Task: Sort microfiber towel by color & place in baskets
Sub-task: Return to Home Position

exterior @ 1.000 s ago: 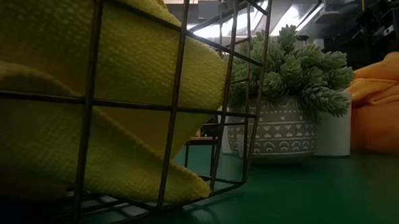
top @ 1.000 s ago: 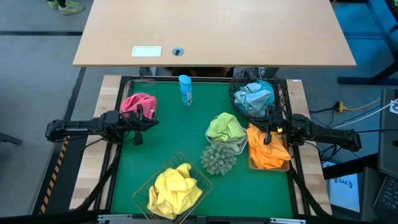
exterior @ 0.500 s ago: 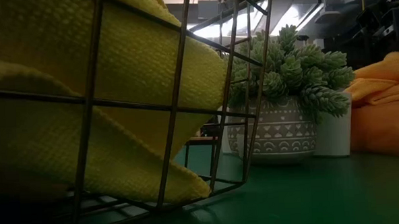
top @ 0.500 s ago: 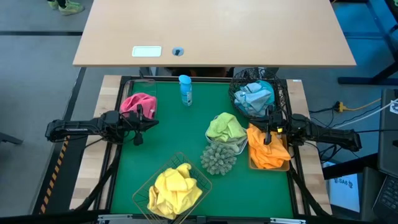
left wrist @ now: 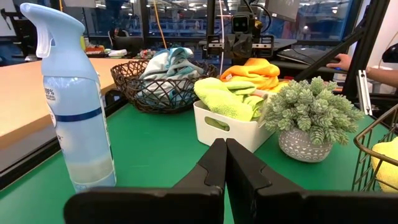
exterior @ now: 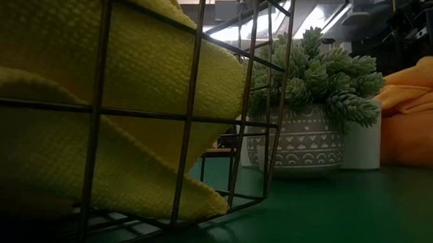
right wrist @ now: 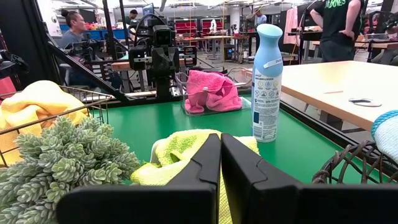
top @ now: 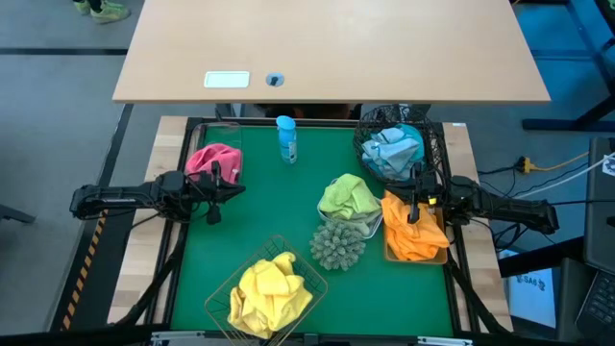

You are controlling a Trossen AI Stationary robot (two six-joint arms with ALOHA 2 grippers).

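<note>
Nothing has moved since the earlier frames; both arms and every item hold position. In the high view the left gripper (top: 219, 189) hangs at the left edge of the green mat (top: 259, 211), its fingers (left wrist: 217, 163) pressed together and empty. The right gripper (top: 415, 204) sits at the right edge, fingers (right wrist: 210, 163) likewise closed on nothing. The pink towel (top: 217, 160) lies in the clear bin (right wrist: 214, 110), upper left of the mat. The blue towel (top: 392, 149) fills the black mesh basket (top: 360, 144), upper right. The green towel (top: 348, 195) is in the white tray (left wrist: 230, 127), centre right. The orange towel (top: 415, 235) is in the tan tray (top: 418, 258), right. The yellow towel (top: 271, 288) is in the gold wire basket (top: 252, 252), lower centre. The spray bottle (top: 285, 138) stands upright at upper centre, and the spiky plant (top: 337, 246) sits just below the white tray
</note>
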